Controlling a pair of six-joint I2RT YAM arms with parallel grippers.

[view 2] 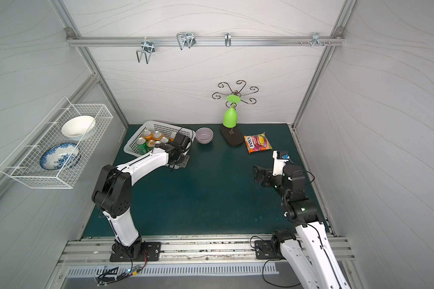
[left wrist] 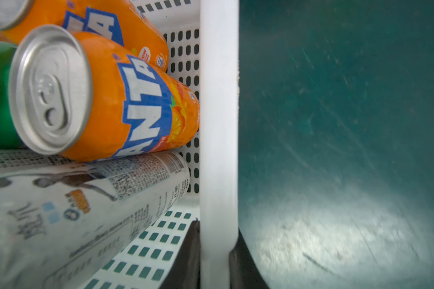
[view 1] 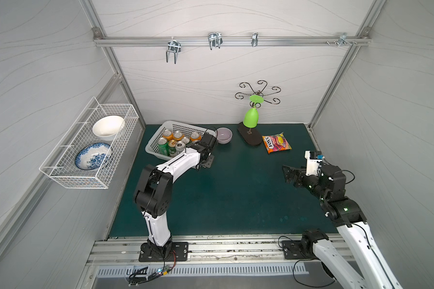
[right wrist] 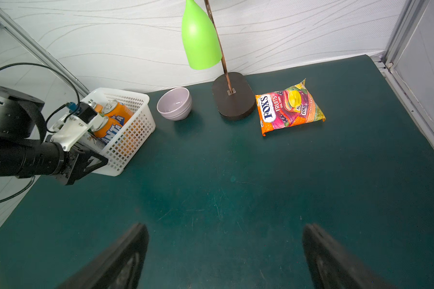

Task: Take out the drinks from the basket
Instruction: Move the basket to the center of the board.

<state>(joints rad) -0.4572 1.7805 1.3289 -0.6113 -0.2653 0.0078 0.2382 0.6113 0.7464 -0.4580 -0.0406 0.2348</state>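
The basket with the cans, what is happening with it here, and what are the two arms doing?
The left fingers are shut on the rim of the white basket, one inside the wall and one outside. The drink cans are in the basket; none stands on the green mat yet. The right fingers are open and hold nothing; they hang over bare mat, away from the basket.

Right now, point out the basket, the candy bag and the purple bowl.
basket [right wrist: 135,132]: right wrist view, on its perforated side wall.
candy bag [right wrist: 290,107]: right wrist view, middle of its printed front.
purple bowl [view 1: 224,135]: in a top view, inside its hollow.
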